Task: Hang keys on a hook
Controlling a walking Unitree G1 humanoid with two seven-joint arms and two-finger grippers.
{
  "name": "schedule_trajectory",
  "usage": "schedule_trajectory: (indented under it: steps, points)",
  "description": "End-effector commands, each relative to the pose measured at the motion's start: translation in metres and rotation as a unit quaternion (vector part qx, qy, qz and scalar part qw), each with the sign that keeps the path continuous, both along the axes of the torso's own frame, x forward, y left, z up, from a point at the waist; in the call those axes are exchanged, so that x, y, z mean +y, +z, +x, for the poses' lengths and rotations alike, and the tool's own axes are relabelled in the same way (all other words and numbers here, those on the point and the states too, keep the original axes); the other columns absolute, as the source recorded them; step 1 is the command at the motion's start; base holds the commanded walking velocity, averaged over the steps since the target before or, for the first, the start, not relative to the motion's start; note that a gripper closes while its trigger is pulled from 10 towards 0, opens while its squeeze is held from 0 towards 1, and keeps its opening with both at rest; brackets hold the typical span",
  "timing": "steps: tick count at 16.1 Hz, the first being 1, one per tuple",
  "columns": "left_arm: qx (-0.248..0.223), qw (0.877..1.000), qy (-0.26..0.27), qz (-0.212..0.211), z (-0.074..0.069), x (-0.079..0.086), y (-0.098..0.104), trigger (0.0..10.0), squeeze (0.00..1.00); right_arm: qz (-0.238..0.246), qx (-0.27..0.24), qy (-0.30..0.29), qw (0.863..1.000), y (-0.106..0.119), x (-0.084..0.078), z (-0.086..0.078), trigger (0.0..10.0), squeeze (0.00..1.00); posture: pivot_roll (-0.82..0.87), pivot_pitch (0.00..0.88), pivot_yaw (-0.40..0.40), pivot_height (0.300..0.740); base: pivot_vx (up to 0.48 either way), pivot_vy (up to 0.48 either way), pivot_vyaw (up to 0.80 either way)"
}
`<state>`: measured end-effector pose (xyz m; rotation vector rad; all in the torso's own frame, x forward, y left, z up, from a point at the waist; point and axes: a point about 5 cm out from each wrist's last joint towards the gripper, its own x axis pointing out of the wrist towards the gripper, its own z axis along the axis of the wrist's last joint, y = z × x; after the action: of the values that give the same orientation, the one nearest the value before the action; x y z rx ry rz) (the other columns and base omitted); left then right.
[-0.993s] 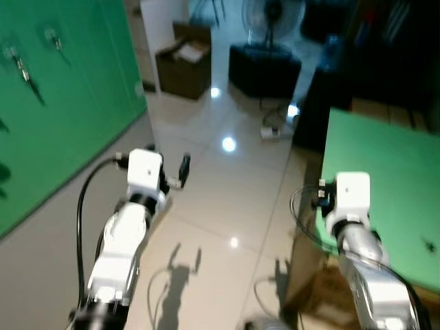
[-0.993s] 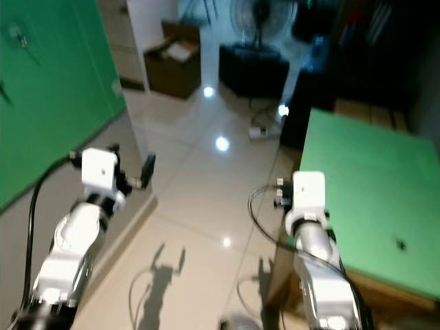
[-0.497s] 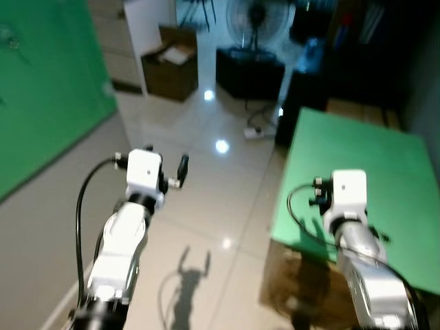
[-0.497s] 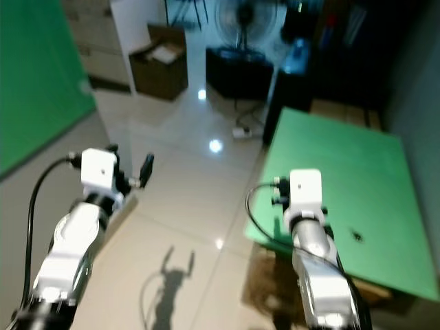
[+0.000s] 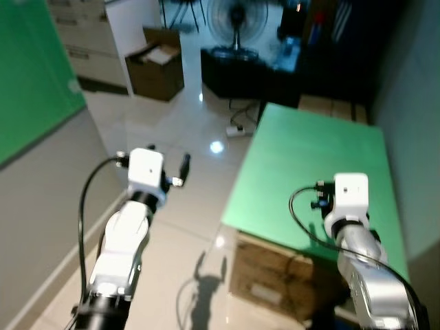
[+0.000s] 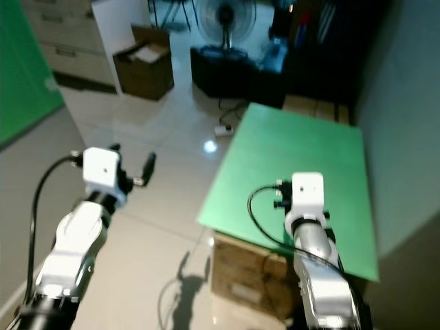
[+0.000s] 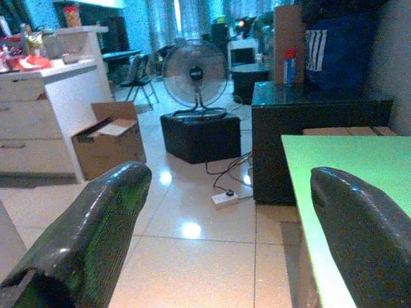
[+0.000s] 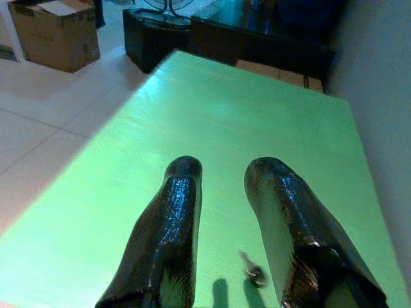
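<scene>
A small dark bunch of keys (image 8: 254,274) lies on the green table top (image 5: 309,158). My right gripper (image 8: 221,172) hovers over the table, open with a narrow gap and nothing held. The keys show through that gap, below the fingers and nearer the wrist than the tips. My left gripper (image 7: 231,212) is raised over the tiled floor left of the table, fingers (image 5: 184,163) wide open and empty. A green wall panel (image 5: 27,75) runs along the far left.
A cardboard box (image 5: 275,275) sits under the table. Beyond are a standing fan (image 5: 237,17), a black cabinet (image 5: 234,69), an open cardboard box (image 5: 155,62), white drawers (image 5: 79,38) and a power strip (image 5: 236,129) with its cable on the glossy floor.
The camera has swung to the right: the green wall has slid off left and the green table has come to the middle. Both arms keep the same pose.
</scene>
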<state>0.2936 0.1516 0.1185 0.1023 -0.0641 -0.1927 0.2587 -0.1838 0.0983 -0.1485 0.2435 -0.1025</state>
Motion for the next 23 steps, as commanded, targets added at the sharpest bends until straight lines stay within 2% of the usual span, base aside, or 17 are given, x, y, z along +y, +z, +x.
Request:
schedule_trajectory:
  steps: [1, 5, 12, 14, 17, 20, 23]
  points:
    - [-0.005, 1.000, -0.006, 0.011, 0.003, -0.007, 0.003, 10.0, 0.00, -0.005, 0.004, -0.011, 1.000, -0.001, -0.005, -0.001, 10.0, 0.00, -0.12, 0.013, 0.042, 0.740, 0.000, 0.000, 0.00]
    - [-0.020, 0.999, -0.030, 0.006, 0.002, -0.009, 0.007, 10.0, 0.00, 0.010, 0.009, -0.012, 1.000, -0.004, -0.004, -0.002, 10.0, 0.00, -0.12, 0.013, 0.047, 0.740, 0.000, 0.000, 0.00]
    - [-0.020, 0.999, -0.036, 0.004, 0.002, -0.007, 0.007, 10.0, 0.00, 0.013, 0.008, -0.002, 1.000, -0.004, -0.003, -0.001, 10.0, 0.00, -0.11, 0.016, 0.052, 0.740, 0.251, 0.000, -0.58]
    - [-0.019, 0.999, -0.036, 0.004, 0.003, -0.006, 0.007, 10.0, 0.00, -0.001, 0.010, 0.017, 1.000, -0.004, -0.002, 0.000, 10.0, 0.00, -0.12, 0.018, 0.050, 0.740, 0.306, 0.000, 0.00]
    - [-0.016, 0.999, -0.032, 0.005, 0.001, -0.004, 0.005, 10.0, 0.00, 0.012, 0.004, 0.064, 0.998, -0.003, 0.006, 0.000, 10.0, 0.00, -0.12, 0.024, 0.045, 0.740, 0.306, 0.000, 0.00]
    - [-0.010, 1.000, -0.024, 0.006, -0.004, 0.002, 0.002, 10.0, 0.00, -0.008, 0.002, 0.132, 0.991, -0.001, 0.018, -0.002, 10.0, 0.00, -0.11, 0.033, 0.039, 0.740, 0.289, 0.000, 0.00]
    - [0.000, 1.000, -0.015, 0.008, -0.008, 0.007, 0.000, 10.0, 0.00, 0.007, 0.005, 0.165, 0.986, -0.001, 0.025, -0.003, 10.0, 0.00, -0.11, 0.043, 0.035, 0.740, 0.000, 0.000, 0.00]
